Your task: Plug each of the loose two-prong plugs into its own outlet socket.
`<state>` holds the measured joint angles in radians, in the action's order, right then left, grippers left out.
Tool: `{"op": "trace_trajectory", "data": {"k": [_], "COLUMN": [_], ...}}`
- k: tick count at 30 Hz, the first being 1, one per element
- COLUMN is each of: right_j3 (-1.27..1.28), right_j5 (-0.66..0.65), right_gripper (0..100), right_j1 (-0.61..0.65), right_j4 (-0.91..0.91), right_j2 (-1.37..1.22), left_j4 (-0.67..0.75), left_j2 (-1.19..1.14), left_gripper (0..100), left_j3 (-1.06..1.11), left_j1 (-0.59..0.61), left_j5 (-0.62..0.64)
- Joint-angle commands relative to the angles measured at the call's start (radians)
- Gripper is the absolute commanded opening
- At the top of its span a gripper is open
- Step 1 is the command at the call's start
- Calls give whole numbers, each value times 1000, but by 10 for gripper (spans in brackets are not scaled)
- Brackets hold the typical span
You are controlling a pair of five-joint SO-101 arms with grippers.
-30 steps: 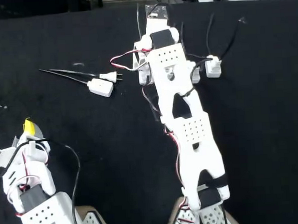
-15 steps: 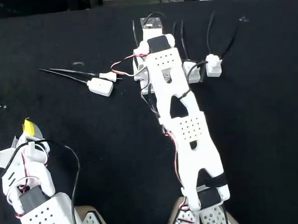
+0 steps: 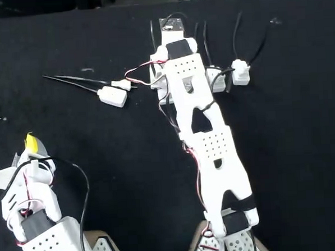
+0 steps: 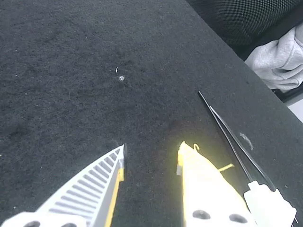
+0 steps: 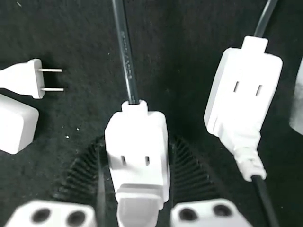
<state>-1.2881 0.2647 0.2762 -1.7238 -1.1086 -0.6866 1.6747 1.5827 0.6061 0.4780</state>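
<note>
The right arm [image 3: 205, 140], white perforated plastic strung with red and black wires, lies stretched from 6 o'clock to 12 o'clock across the black, felt-like tabletop [image 3: 292, 152]; its wrist is bent down over the outlets. The right jaws are clamped on a white, boxy outlet socket [image 5: 136, 132]; their ribbed black pads [image 5: 83, 175] press its two sides; its two slots face up and a smooth black cable [image 5: 124, 47] leaves its far end.

The right wrist view shows what the arm covers in the high view: that grasp; a second socket [image 5: 244, 90], tilted, lying just beside the held one but apart from it; and the bare metal prongs of the loose two-prong plug [image 5: 23, 79], unplugged and well apart from both.

On the tabletop that plug sits at 11 o'clock, just beside a white rectangular block [image 3: 112, 97]; thin black leads [image 3: 69, 81] trail toward 9 o'clock. An outlying socket [image 3: 240, 74] rests at 1 o'clock, clear of the arm.

The left arm [image 3: 35, 222] is folded at 7 o'clock; the left jaws stand apart over bare felt, one ridged and white, the other a smooth yellow finger [image 4: 203, 189].
</note>
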Motion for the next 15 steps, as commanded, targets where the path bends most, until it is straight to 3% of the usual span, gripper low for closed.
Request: {"op": "trace_trajectory", "data": {"k": [1, 7, 15], "right_j3": [-64, -76, -294], "right_j5": [32, 34, 35], "right_gripper": [11, 11, 11], "right_j1": [-18, -15, -5], "right_j4": [17, 0, -48], "right_j2": [24, 24, 30], "left_j4": [14, 14, 14], "left_j2": [11, 11, 11], "left_gripper": [187, 187, 187], "left_j3": [-53, -53, -53], "left_j1": [-1, -1, -1], "left_j5": [12, 12, 12]}}
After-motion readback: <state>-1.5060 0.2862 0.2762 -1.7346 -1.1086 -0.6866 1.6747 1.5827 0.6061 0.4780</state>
